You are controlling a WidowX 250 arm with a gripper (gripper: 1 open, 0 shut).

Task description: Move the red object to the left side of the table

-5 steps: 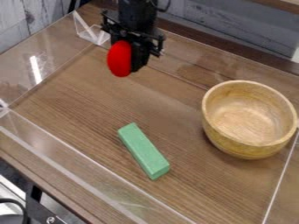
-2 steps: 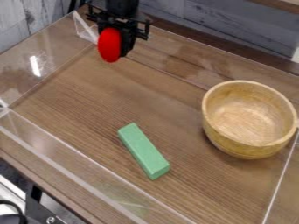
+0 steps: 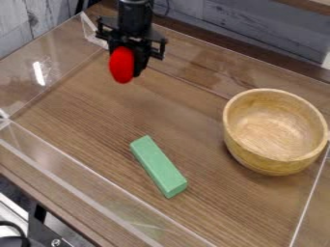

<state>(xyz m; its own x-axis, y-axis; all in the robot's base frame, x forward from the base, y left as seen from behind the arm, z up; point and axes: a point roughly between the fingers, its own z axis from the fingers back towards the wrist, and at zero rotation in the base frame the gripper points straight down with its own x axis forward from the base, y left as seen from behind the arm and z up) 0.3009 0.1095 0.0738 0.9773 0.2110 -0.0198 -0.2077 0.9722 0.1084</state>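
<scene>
Transport step nearing its end: the gripper (image 3: 125, 60), pointing straight down, is clamping the red strawberry toy (image 3: 123, 65) just above the far-left part of the wood-grain table (image 3: 219, 198), well apart from the green block (image 3: 157, 165) and wooden bowl (image 3: 275, 130). Next move probably calls for lowering, then opening the jaws.

- A black gripper (image 3: 125, 56) points down, its jaws clamped on the red object (image 3: 122, 65) above the wood-grain surface (image 3: 91, 116), far left.
- A green block (image 3: 157, 165) lies mid-surface; a wooden bowl (image 3: 275, 130) sits at right.
</scene>
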